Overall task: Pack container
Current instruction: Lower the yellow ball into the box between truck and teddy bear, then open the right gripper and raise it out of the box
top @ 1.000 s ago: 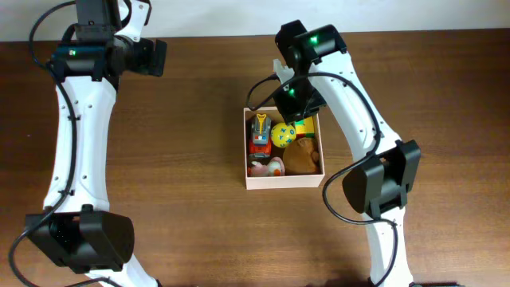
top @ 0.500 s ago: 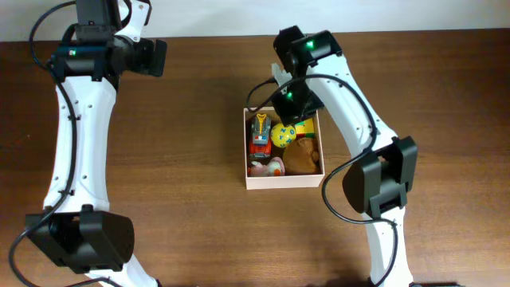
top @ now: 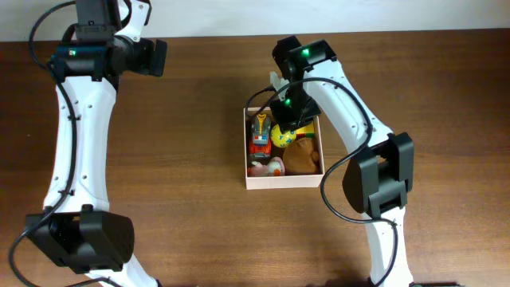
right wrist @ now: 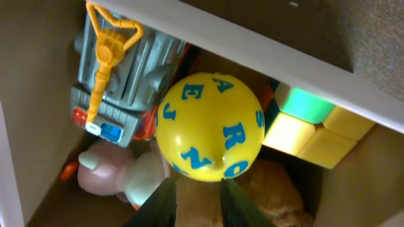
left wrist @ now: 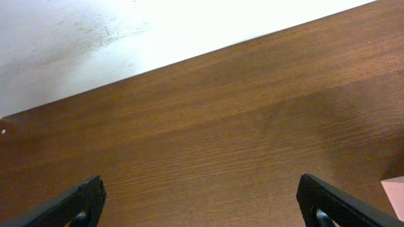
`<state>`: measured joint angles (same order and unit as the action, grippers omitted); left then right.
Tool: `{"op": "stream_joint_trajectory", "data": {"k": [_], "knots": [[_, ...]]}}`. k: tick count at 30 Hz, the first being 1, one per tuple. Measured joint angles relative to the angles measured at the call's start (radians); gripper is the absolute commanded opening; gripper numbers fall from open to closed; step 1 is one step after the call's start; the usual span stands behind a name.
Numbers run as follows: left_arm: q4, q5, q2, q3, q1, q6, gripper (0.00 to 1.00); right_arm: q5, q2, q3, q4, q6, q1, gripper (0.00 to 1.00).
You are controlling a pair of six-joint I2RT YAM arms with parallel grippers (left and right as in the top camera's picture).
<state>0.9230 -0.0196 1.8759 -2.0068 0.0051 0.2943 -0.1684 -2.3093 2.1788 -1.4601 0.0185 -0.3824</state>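
Note:
The container (top: 283, 182) is a shallow white-walled box at table centre; its wall (right wrist: 252, 53) crosses the right wrist view. Inside lie a yellow ball with blue letters (top: 280, 137) (right wrist: 209, 126), a grey-and-orange toy truck (top: 259, 135) (right wrist: 120, 57), a pink toy (top: 271, 167) (right wrist: 107, 170), a brown plush (top: 301, 155) (right wrist: 271, 189) and a yellow-green block (top: 305, 126) (right wrist: 309, 126). My right gripper (top: 288, 112) (right wrist: 197, 186) hangs over the box's back half. Its jaws stand narrowly apart with only plush showing between them, tips at the ball's lower edge. My left gripper (top: 150, 57) (left wrist: 201, 202) is wide open over bare wood.
The brown table's back edge meets a white wall (left wrist: 126, 31) just behind the left gripper. A pale corner (left wrist: 396, 192) shows at the right edge of the left wrist view. The right arm's links (top: 374, 179) stand right of the box.
The right wrist has shifted a little toward the front, further over the box. The ball and other toys stayed put, and the left arm has not moved.

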Motion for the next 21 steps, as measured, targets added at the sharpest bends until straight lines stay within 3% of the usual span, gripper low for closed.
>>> {"op": "stream_joint_trajectory", "data": {"k": [21], "knots": [[0.000, 0.000, 0.000, 0.000, 0.000, 0.000, 0.99, -0.003, 0.000, -0.101, 0.105, 0.000, 0.000, 0.27]]}}
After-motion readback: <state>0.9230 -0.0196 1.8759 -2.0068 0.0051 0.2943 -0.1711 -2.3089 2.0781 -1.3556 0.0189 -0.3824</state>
